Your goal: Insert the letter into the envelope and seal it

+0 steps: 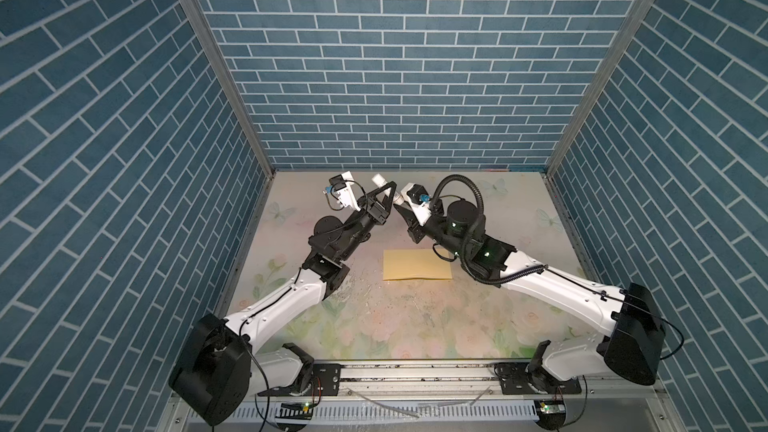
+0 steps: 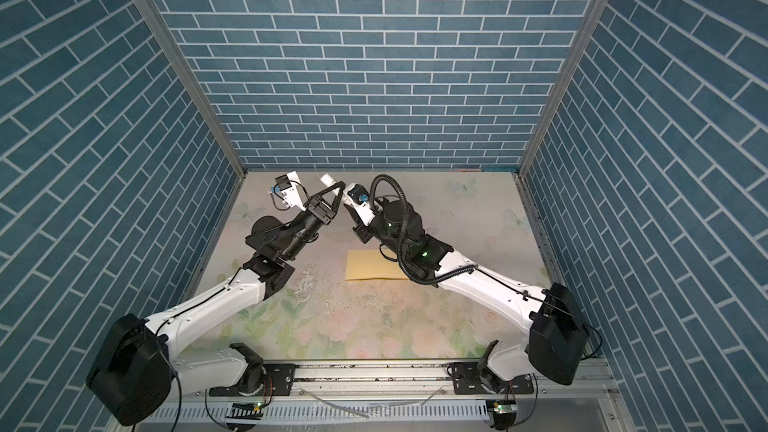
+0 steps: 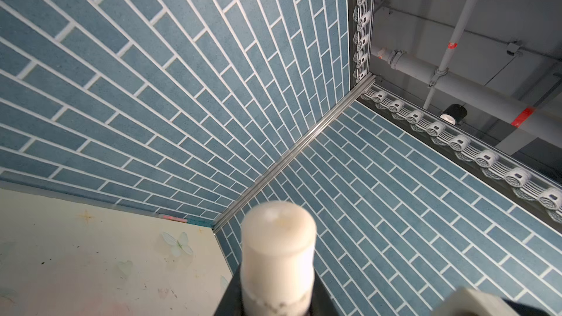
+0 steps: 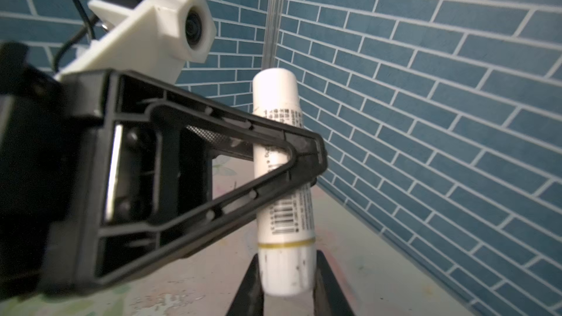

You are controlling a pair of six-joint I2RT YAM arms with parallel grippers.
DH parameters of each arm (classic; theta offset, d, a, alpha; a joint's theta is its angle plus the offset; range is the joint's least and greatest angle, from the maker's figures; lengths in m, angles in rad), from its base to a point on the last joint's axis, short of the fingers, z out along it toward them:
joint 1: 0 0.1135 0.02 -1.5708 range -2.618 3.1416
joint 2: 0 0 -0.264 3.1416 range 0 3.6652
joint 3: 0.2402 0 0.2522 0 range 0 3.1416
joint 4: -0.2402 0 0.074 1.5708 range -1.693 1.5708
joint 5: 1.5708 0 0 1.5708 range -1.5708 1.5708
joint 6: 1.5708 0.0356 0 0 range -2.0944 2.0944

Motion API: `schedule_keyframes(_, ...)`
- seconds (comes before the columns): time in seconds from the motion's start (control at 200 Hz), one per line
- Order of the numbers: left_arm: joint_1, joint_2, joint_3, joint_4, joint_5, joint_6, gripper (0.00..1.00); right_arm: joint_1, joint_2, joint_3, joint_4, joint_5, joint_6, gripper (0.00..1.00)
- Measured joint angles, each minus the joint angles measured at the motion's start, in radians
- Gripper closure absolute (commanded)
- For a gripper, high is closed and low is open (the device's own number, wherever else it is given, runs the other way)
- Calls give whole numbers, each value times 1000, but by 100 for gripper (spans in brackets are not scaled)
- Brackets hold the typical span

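Blue brick walls enclose your floral tabletop; envelope flat mid-table, open surface in front. Left gripper and right gripper clamp the raised glue stick.

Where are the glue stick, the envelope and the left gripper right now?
glue stick (image 4: 277, 101): right wrist view, on its upper body.
envelope (image 1: 417, 264): in a top view, on its bare face.
left gripper (image 1: 390, 190): in a top view, between its fingertips.
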Motion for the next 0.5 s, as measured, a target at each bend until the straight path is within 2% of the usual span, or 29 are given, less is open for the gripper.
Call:
schedule_keyframes(0.19,-3,0,5,6,28,25,100,-149,16,23,-6,-425,319,97)
schedule_keyframes(0.315,0,0,17,26,33,31,100,-218,77,67,68,-667,543,97)
schedule_keyframes(0.41,5,0,20,45,32,35,100,-249,129,83,174,-797,698,97)
schedule_keyframes(0.5,6,0,20,50,32,36,100,-263,159,83,253,-864,800,95)
